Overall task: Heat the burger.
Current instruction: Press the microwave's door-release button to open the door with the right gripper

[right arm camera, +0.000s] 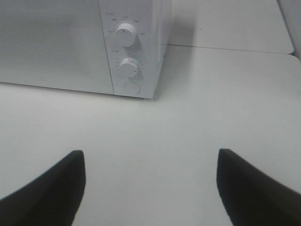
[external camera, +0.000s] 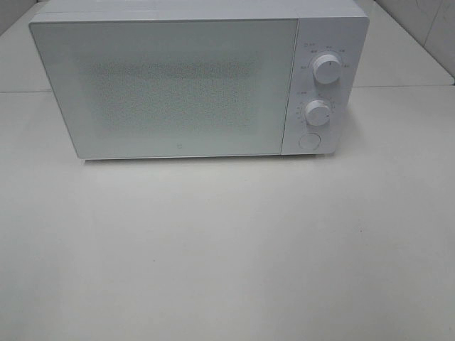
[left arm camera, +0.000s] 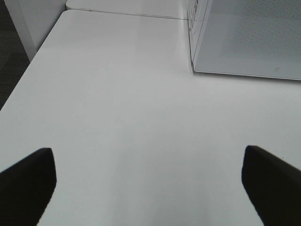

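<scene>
Left hand (left arm camera: 148,160): spread wide, empty, off microwave (external camera: 199,82) left front corner.
Right hand (right arm camera: 150,157): wide, empty, facing upper knob (external camera: 325,69), lower knob (external camera: 318,112) and round button (external camera: 308,141); likely staged for controls.
Burger: in no view. Door (external camera: 142,106) is shut and frosted, so you cannot tell if it sits inside.
Tabletop (external camera: 227,249) before microwave: nothing blocks your reach.

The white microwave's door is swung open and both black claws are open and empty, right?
No: the white box-shaped microwave's frosted door is shut, as the exterior high view shows. The left claw and right claw are indeed open and empty.
</scene>
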{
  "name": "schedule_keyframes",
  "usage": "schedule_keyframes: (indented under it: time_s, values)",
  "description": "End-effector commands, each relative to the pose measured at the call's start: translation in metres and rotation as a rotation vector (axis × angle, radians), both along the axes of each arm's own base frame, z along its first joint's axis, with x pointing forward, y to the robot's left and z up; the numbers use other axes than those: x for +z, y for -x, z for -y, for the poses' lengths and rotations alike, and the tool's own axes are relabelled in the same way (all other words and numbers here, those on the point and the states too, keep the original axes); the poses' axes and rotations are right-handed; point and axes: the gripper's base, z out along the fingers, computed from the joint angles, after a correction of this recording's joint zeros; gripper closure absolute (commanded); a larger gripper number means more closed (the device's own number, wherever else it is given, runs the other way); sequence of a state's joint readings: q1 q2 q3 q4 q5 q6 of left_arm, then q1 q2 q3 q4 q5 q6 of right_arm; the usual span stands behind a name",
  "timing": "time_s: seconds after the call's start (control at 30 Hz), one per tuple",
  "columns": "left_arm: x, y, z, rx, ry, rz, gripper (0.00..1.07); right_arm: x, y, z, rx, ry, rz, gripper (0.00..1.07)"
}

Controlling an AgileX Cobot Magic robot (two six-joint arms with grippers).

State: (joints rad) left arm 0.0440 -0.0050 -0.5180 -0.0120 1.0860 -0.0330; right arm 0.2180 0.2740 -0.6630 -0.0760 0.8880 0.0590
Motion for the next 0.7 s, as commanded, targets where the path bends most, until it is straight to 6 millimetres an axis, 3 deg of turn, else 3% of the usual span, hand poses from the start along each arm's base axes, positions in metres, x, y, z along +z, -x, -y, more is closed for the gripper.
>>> schedule_keyframes:
  time_s: [0.03, 0.17, 0.37, 0.7]
  values:
    - [0.0, 0.001, 0.0, 0.003, -0.002, 0.024, 0.07, 0.001, 0.023, 0.007, -0.077, -0.03, 0.06, 0.31]
    - [0.0, 0.001, 0.0, 0.003, -0.002, 0.024, 0.07, 0.0, 0.032, 0.008, -0.098, -0.038, 0.107, 0.31]
    - [0.0, 0.001, 0.0, 0.003, -0.002, 0.024, 0.07, -0.033, 0.038, 0.009, -0.115, -0.037, 0.117, 0.31]
    - [0.001, 0.0, 0.0, 0.004, -0.001, 0.02, 0.07, -0.052, 0.039, 0.008, -0.157, -0.023, 0.062, 0.31]
